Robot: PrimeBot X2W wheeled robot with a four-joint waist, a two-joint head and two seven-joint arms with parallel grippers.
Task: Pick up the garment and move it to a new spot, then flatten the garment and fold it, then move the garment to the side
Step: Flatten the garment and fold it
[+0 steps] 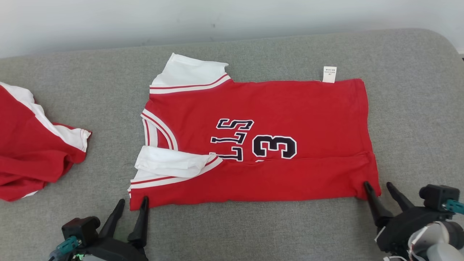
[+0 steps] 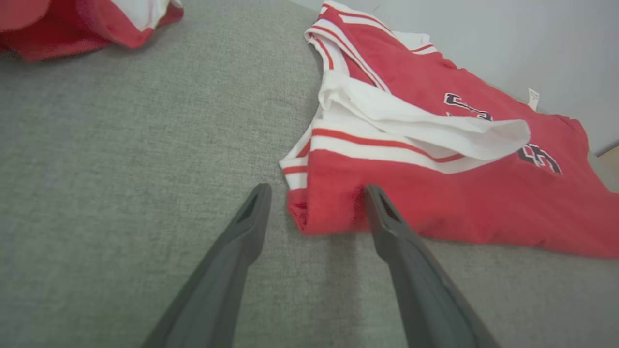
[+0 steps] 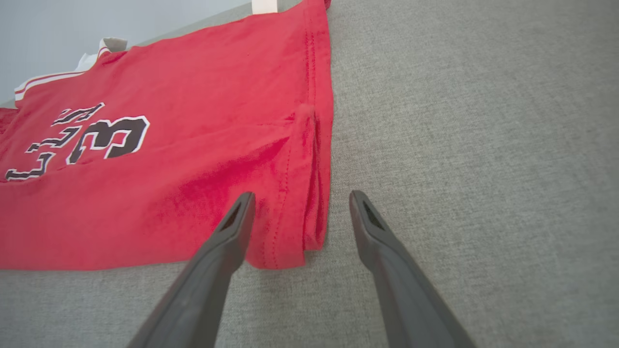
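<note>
Folding is under way: the red jersey with white sleeves (image 1: 275, 108) lies on the grey fabric desk (image 1: 253, 232), near edge turned over, left hand (image 1: 133, 200) and right hand (image 1: 377, 183) both open at its near corners, so next probably comes closing both grippers on those corners.

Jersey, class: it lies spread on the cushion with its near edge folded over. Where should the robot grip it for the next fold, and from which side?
Probably the two near corners of the jersey, one per gripper, coming in low from the robot's side. The folded edge runs straight there, and the open left gripper and right gripper each straddle a corner.
</note>
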